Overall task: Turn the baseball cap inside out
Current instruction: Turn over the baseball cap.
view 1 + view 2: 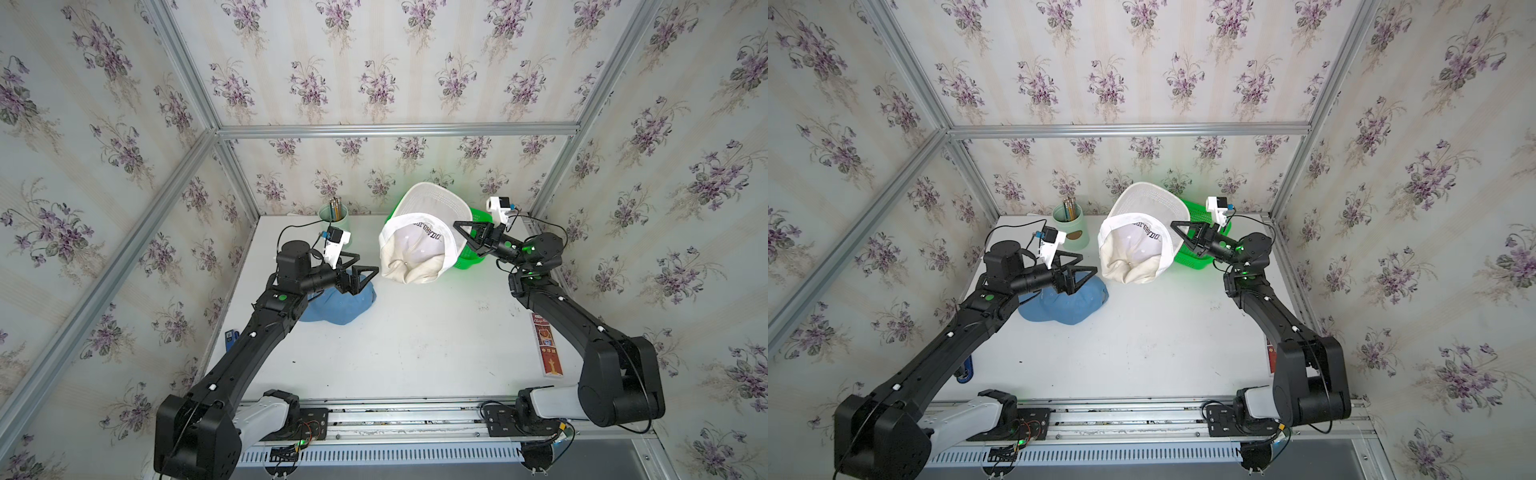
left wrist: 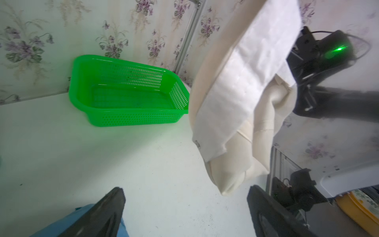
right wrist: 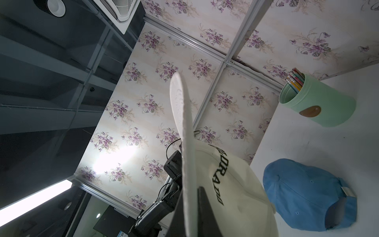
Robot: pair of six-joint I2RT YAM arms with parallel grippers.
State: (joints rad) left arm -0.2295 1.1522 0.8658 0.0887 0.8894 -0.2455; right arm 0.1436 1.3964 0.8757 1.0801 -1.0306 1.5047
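White cap [image 1: 415, 245] hangs clear of the table [image 1: 415, 353], its brim pinched in the clamped right gripper [image 1: 464, 237]. Green basket [image 1: 469, 261] sits just under and behind that gripper. Pencil cup [image 1: 333, 216] is beyond the cap. Left gripper [image 1: 365, 266] gapes wide and empty well above the blue cap [image 1: 340, 307], apart from the white cap.

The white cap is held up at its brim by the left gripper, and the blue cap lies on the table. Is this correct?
Not quite: the white cap is held up at its brim by the right gripper, not the left, as the right wrist view shows. The blue cap does lie on the table.
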